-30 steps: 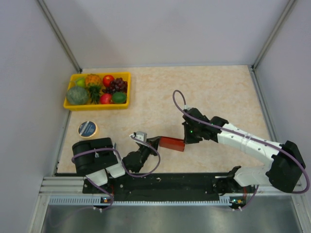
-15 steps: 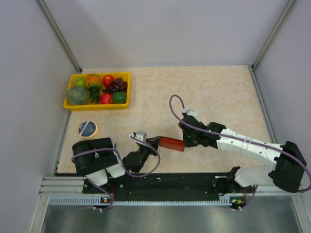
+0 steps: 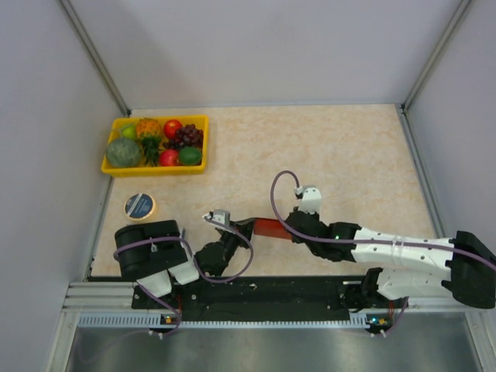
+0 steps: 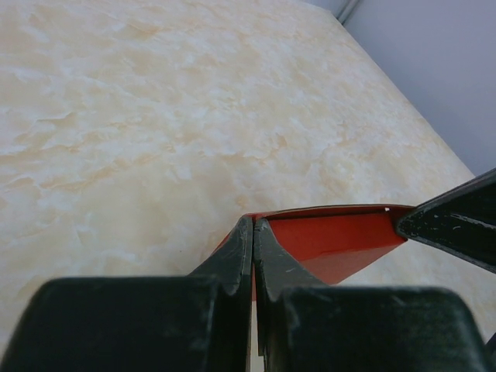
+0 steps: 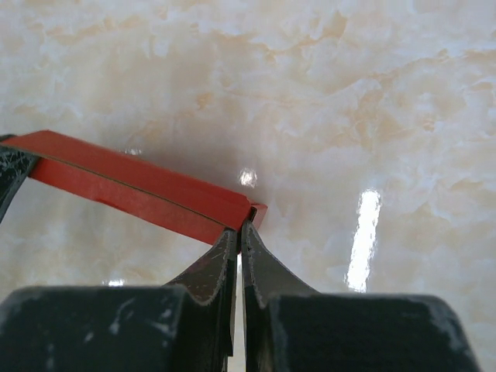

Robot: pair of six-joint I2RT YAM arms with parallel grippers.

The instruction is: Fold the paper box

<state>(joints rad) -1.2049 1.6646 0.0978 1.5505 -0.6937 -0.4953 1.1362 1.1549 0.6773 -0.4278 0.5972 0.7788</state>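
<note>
The paper box (image 3: pixel 267 228) is found near the front edge of the marbled table (image 3: pixel 349 155), stretched between the two arms and well apart from the yellow fruit tray (image 3: pixel 107 166) at the far left. It is seen as a long red box standing open, with its walls apart. Whether it rests on the table or is lifted just clear of it cannot be told.

Its left end is pinched by the left gripper (image 3: pixel 246 226). In the left wrist view the fingers are pressed almost together, with only the thin card between them. The right end is nipped at its corner by the right gripper (image 3: pixel 288 231), and the right wrist view shows those fingers likewise clamped on the red edge.

The card is judged to be very light and thin, stiff only along its length, and easily bowed or creased where no crease is wanted. Its smooth face could slip from so narrow a pinch. Hold is best taken at the ends, close to an edge, so that the panels between are left free to be turned; a hard pull apart should be avoided, lest the card be torn
</note>
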